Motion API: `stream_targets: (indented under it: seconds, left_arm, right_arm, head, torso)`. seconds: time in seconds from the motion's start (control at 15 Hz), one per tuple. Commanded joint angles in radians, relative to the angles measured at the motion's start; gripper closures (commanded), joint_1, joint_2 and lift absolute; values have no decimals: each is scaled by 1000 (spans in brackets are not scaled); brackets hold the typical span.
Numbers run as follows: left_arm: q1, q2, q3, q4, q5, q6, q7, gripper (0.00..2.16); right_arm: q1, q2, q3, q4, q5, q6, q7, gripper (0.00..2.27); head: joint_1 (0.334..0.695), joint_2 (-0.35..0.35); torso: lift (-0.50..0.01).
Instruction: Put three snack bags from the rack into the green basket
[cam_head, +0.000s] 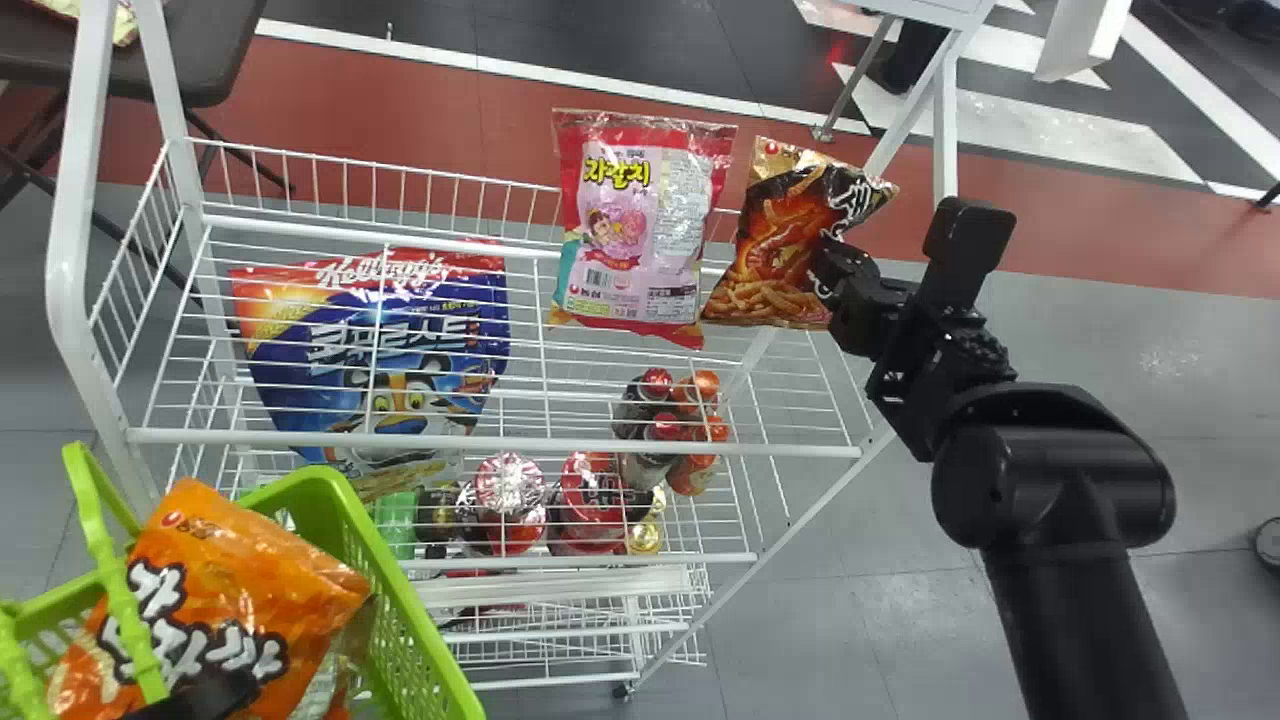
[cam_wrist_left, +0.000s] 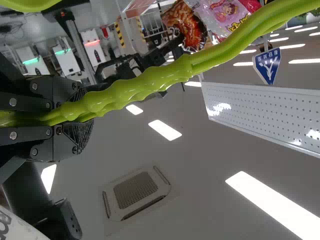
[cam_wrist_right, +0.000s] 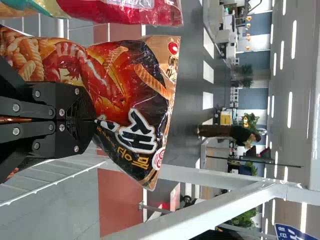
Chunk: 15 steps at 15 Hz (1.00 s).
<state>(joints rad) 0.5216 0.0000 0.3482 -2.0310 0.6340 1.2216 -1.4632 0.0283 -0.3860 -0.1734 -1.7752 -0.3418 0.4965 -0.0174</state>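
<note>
At the rack (cam_head: 490, 443), right jaws (cam_head: 836, 266) pinch a black bag (cam_head: 778, 240)

**Surroundings seen from low to high**

In the head view, red- and orange-capped bottles (cam_head: 697, 388) are grouped near the centre, and a dark table (cam_head: 190, 75) is placed at the upper left. The grey floor (cam_head: 830, 620) is crossed by a red band (cam_head: 400, 130) edged in white. In the left wrist view, a vent unit (cam_wrist_left: 135, 190) and strip lights (cam_wrist_left: 165, 130) are set in the ceiling (cam_wrist_left: 150, 220); a blue sign (cam_wrist_left: 267, 65) is seen near a perforated white panel (cam_wrist_left: 270, 112). Green plants (cam_wrist_right: 251, 120) are shown in the right wrist view's background.
</note>
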Motion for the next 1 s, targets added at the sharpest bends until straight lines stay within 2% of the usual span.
stream_targets:
  seconds: [0.0, 0.53, 0.93]
  left_arm:
    - [0, -3, 0, 0, -1, -4, -2, 2148]
    - [5, -3, 5, 6, -1, -29, -6, 2148]
    - [9, -3, -3, 15, -19, -96, -3, 2148]
  right_arm:
    - [24, 3, -1, -53, 23, 34, -13, 2246]
    - [113, 21, -32, -253, 29, 181, -35, 2246]
    - [190, 52, -37, -464, -72, 399, -4, 2246]
  head:
    - [695, -350]
    - [695, -350]
    - [695, -350]
  torso:
    - [0]
    - [0]
    - [0]
